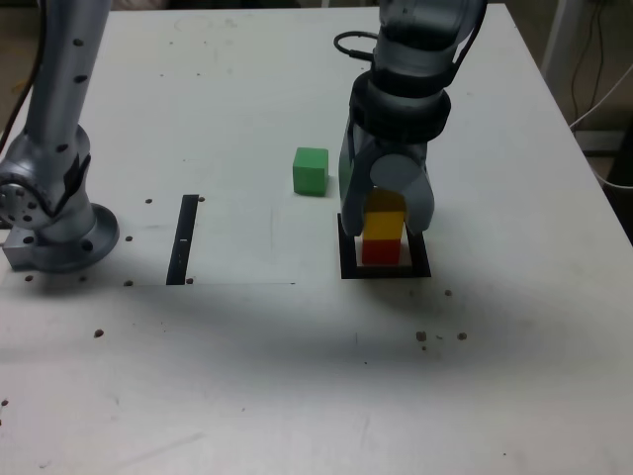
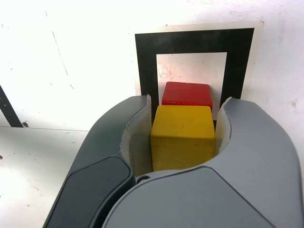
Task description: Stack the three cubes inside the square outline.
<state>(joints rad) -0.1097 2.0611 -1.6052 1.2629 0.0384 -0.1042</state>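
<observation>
So the grey two-fingered gripper [image 1: 386, 220] is clamped on the small matte yellow cube [image 2: 183, 137], its jaws pressed flat against two opposite sides of it, closed about as far as the block lets them. In the wrist view you can see pale inner pads [image 2: 137, 135] hugging the cube's faces with no gap. The yellow one sits directly over the small matte red cube [image 1: 381, 251], which is down inside the thick black square outline with the white centre [image 1: 348, 259]; in the exterior view the two look stacked, though I can't tell whether yellow is actually resting on red or just a hair above it. Red looks a bit closer to one side of the white centre in the wrist view. The small matte green cube [image 1: 311, 170] is by itself on the white tabletop [image 1: 247, 376], off toward the exterior view's left and a little farther back, near the arm but apart from it, upright. Further to the exterior view's left there's a narrow black straight strip [image 1: 183, 239], and past that the arm's round grey base [image 1: 61, 240]. A black cable [image 1: 353, 44] loops behind the arm. Front of the table has plenty of bare room; the table's far-right edge is well apart from the stack.
</observation>
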